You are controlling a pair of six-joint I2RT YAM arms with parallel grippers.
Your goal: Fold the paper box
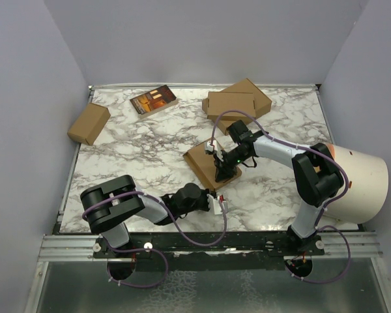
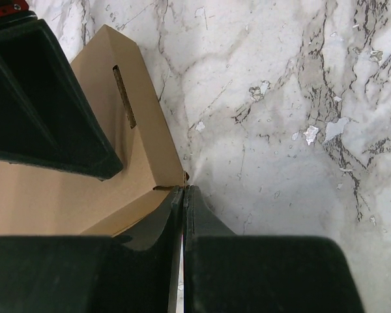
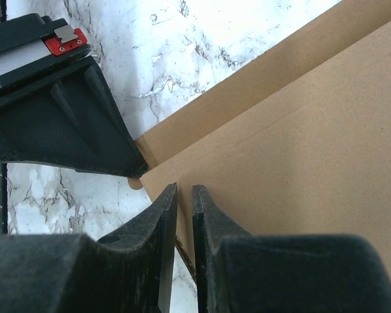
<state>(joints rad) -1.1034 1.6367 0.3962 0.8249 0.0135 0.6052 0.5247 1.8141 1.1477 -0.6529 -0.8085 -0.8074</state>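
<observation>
The paper box (image 1: 199,160) is a thin, plain brown piece of corrugated cardboard lying near the middle of the marbled table (image 1: 137,163), just in front of the two arms' tips. From above it reads as a flat, slanted rectangle, partly covered by the right gripper (image 1: 223,171) at its right side, with the left gripper (image 1: 213,195) at its near corner. The overhead view alone shows what lies around it: a stacked pair of brown boxes (image 1: 238,104) behind it, a small brown carton (image 1: 89,122) at the far left edge, a dark book-like item (image 1: 153,101) and a large white cylinder (image 1: 362,182) at the right. The left wrist view adds details the overhead cannot: a narrow slit (image 2: 124,98) cut in one panel, a folded edge running to a corner, and the left jaws pressed together with their tips right at that corner; whether cardboard is pinched between them cannot be told. The right wrist view shows a smooth panel with a crease line and a strip of cardboard beyond it, and the right jaws nearly together, still slightly open, with a sliver of the box's edge showing in the thin gap.
</observation>
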